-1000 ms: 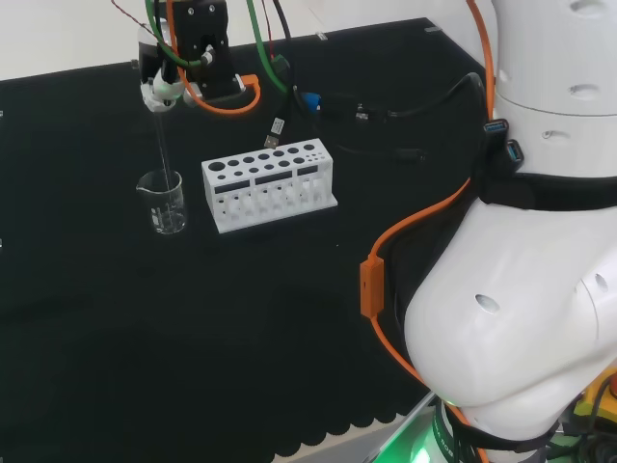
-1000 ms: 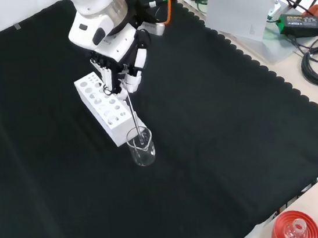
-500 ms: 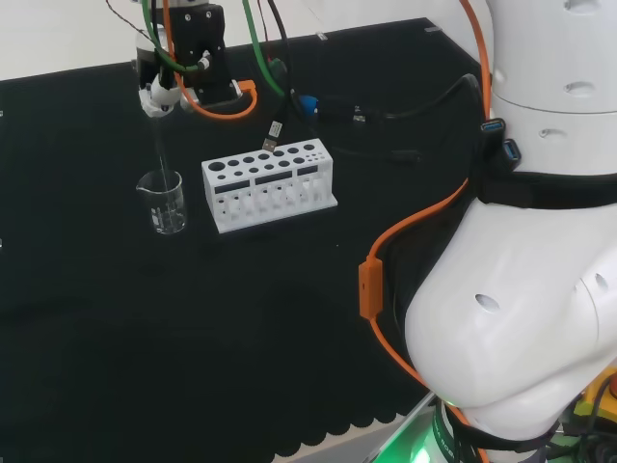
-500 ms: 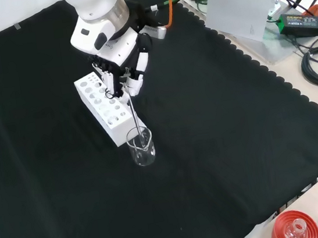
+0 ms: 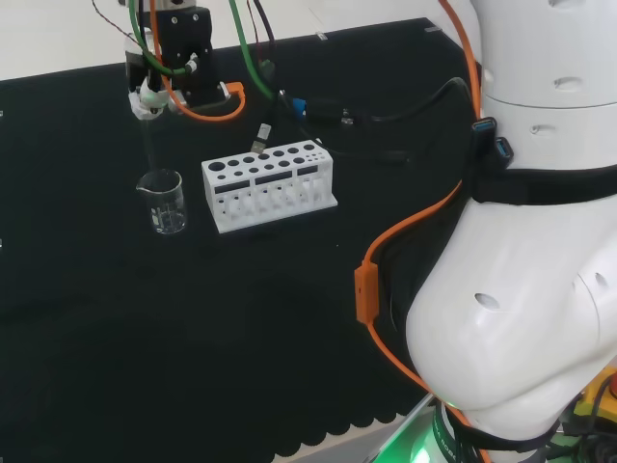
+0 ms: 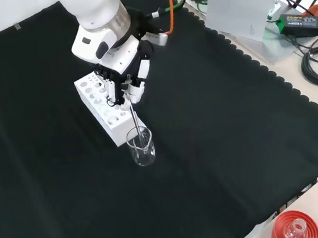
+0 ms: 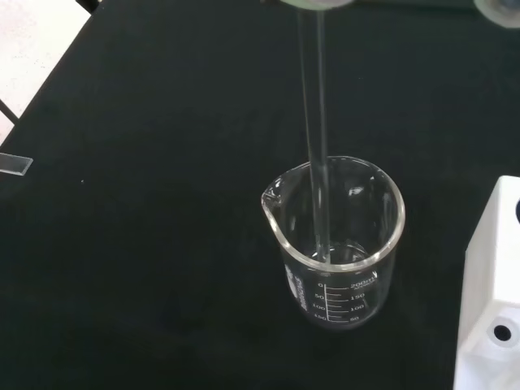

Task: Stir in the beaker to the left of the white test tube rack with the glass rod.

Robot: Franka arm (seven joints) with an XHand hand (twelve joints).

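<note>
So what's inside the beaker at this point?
The lower end of the glass rod stands inside the beaker, held from above by the hand. Whether the beaker also holds clear liquid cannot be told through the glass.

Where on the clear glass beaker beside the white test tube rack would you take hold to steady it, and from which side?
Grip the clear glass beaker around its straight wall below the rim. In the front view, come from its lower right: the white test tube rack stands close on the upper left, and the thin glass rod held by the hand comes down through the open mouth, which probably rules out coming from above.
</note>
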